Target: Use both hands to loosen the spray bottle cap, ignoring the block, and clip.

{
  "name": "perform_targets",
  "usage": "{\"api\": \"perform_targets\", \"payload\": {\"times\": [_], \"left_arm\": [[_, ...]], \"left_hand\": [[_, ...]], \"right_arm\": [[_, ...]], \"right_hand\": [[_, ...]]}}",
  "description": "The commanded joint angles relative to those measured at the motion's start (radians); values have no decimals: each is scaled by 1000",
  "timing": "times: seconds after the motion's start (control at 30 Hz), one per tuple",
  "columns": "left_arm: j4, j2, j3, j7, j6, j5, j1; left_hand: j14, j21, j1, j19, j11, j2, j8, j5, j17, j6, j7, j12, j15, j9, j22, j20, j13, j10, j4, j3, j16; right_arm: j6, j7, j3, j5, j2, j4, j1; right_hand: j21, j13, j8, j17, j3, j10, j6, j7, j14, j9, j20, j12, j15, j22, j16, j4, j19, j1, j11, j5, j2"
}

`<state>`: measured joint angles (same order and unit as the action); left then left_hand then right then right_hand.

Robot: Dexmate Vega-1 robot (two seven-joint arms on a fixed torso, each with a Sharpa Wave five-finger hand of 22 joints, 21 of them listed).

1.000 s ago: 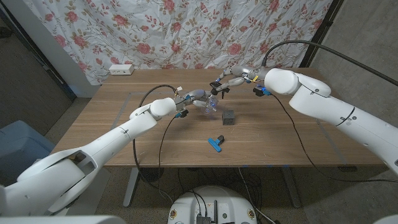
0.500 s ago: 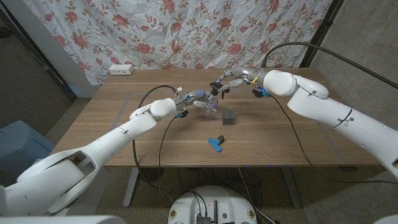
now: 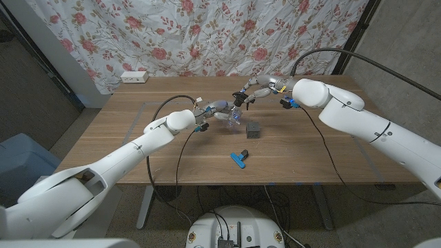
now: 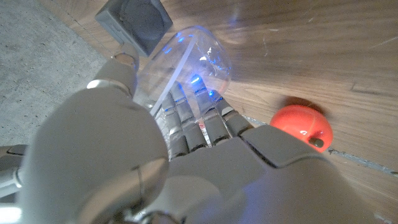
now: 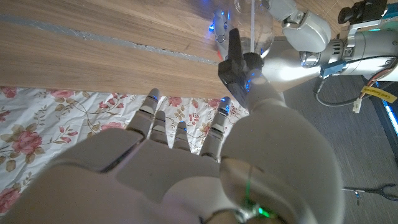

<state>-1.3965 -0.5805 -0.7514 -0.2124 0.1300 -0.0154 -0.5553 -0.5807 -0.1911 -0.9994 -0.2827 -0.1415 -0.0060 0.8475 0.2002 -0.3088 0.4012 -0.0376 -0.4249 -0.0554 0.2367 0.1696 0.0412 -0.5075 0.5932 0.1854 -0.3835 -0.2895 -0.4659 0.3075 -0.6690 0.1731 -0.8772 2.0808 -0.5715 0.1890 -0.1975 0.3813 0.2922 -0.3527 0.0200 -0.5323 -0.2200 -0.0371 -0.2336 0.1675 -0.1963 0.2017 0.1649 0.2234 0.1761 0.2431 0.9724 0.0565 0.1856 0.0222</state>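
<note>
Wooden surface (image 3: 138, 145) under a flowered curtain (image 3: 207, 34), with the clear spray bottle (image 3: 231, 117) lifted just off it and wrapped in the left hand (image 3: 219, 109), fingers (image 4: 200, 119) curled round the clear body. Right hand (image 3: 249, 91) just above, thumb and a finger pinched on the dark spray cap (image 5: 235, 60), other fingers spread. Best done by keeping the left grip firm against twisting, turning only the right wrist about the bottle's axis, and leaving alone the block (image 3: 253, 129) just beside the left fingertips and the clip (image 3: 239, 158) nearer the robot.
</note>
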Motion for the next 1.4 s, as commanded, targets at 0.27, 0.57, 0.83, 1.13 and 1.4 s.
{"api": "perform_targets", "payload": {"times": [0.27, 0.57, 0.83, 1.13, 1.4], "left_arm": [[0, -1, 0, -5, 2, -1, 0], [2, -2, 0, -9, 2, -3, 2], [4, -3, 1, -9, 4, -3, 2], [8, -1, 1, -11, 7, -5, 1], [5, -2, 1, -10, 4, -4, 0]], "left_hand": [[-9, -2, 118, -2, -6, 127, 7, -3, -1, 2, -2, 4, -101, 1, 2, 21, -4, 15, -18, -26, 4], [-8, -2, 120, -2, -4, 129, 8, -3, -1, 2, -2, 7, -100, -1, 2, 22, -5, 15, -18, -28, 4], [-8, -2, 121, -1, -5, 130, 9, -3, -3, 0, -1, 9, -99, -3, 2, 21, -5, 16, -18, -30, 4], [-10, -2, 122, -2, -3, 130, 10, -3, -2, 0, -3, 12, -97, -4, 2, 21, -5, 15, -17, -31, 4], [-9, -2, 123, -1, -3, 130, 12, -4, -3, -1, -2, 14, -97, -5, 2, 21, -6, 17, -17, -32, 3]], "right_arm": [[31, -41, 29, -51, 0, -7, -27], [37, -71, 30, -59, 13, -18, -35], [47, -89, 33, -74, 23, -30, -40], [56, -103, 42, -104, 28, -39, -49], [64, -130, 47, -114, 33, -44, -58]], "right_hand": [[3, -2, 53, -3, -25, -26, -93, 0, 21, -23, -21, -13, -17, 3, 11, 2, 9, 60, -26, 8, 10], [4, -2, 94, -3, -42, -65, -162, -1, 43, -40, -39, -22, -41, 3, 22, 4, 21, 111, -54, 16, 27], [5, -1, 120, -1, -53, -86, -207, -2, 54, -51, -53, -24, -59, 3, 28, 6, 29, 150, -69, 22, 37], [3, -1, 149, 2, -64, -116, -256, -2, 85, -63, -66, -27, -97, 3, 44, 6, 33, 197, -86, 32, 46], [2, 0, 159, 4, -66, -133, -274, -2, 86, -68, -70, -31, -100, 3, 46, 6, 32, 213, -97, 35, 49]]}}
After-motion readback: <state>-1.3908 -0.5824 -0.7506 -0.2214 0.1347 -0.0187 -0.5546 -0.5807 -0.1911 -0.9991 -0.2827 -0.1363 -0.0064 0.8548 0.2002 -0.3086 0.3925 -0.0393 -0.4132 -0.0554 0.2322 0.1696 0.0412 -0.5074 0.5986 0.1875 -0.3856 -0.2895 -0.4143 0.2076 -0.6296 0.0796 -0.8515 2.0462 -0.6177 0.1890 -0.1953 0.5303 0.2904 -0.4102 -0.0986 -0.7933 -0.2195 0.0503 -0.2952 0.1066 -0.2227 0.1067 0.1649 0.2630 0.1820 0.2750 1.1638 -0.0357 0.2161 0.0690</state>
